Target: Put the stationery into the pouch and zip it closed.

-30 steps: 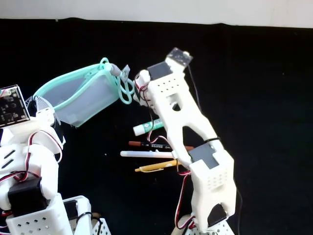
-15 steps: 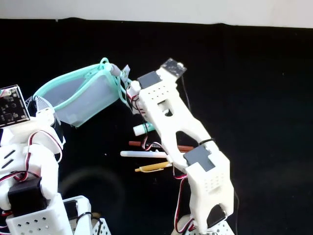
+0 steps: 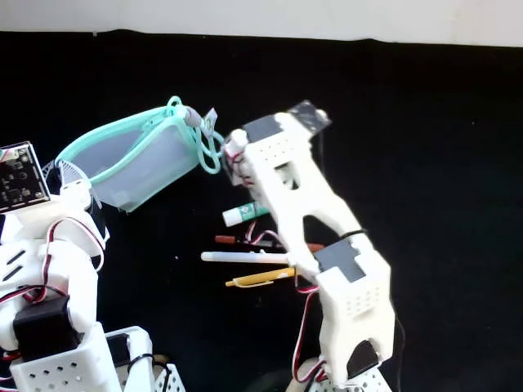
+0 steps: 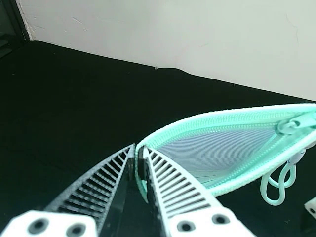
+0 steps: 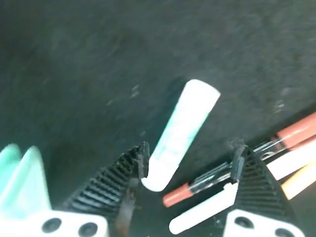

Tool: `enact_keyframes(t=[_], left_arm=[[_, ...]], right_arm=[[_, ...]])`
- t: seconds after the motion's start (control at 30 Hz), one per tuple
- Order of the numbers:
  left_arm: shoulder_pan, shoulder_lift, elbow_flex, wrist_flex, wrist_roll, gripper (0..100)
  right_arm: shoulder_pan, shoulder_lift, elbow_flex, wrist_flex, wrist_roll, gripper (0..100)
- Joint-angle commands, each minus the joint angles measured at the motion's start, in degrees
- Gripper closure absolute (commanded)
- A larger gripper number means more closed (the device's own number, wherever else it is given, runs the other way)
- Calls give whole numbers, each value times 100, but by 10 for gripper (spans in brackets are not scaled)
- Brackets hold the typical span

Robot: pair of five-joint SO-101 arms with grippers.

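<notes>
Step in hand, judged from the layout: pick-up of the first stationery item.

Left end effector (image 4: pixel 139 160) is pressed together on one end of the rim of the pouch (image 3: pixel 135 163). It holds the pouch raised in the upper left of the high view, zip open and mouth gaping. No item is visible inside.

Right end effector (image 5: pixel 190 148) hangs spread over the tube (image 5: pixel 180 131), one finger on either side.

Tube, red pen (image 3: pixel 233 240), white pen (image 3: pixel 245 257) and yellow pen (image 3: pixel 257 278) lie close together at centre frame, lower than the pouch.

The next move calls for lowering the right end effector, closing it across the tube's width, then carrying the tube to the pouch mouth.

Worktop (image 3: pixel 425 163) is black. A pale wall (image 3: pixel 327 16) runs along the top edge of the high view.
</notes>
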Motion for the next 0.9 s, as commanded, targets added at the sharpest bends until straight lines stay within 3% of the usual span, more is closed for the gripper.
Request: enact_keyframes(t=[0.0, 0.47, 0.53, 0.63, 0.7, 0.87], left_arm=[[-57, 31, 31, 53, 0, 993], [-66, 31, 31, 53, 0, 993], [-66, 31, 31, 53, 0, 993], [-66, 31, 31, 53, 0, 993], [-66, 31, 31, 53, 0, 993], [-66, 31, 31, 53, 0, 993]], right_arm=[[101, 277, 13, -22, -114, 724], [119, 840, -40, -22, -123, 733], [127, 840, -40, -31, -123, 802], [207, 840, -31, -259, -105, 998], [268, 840, -31, -268, -97, 957], [558, 804, -40, -268, -70, 994]])
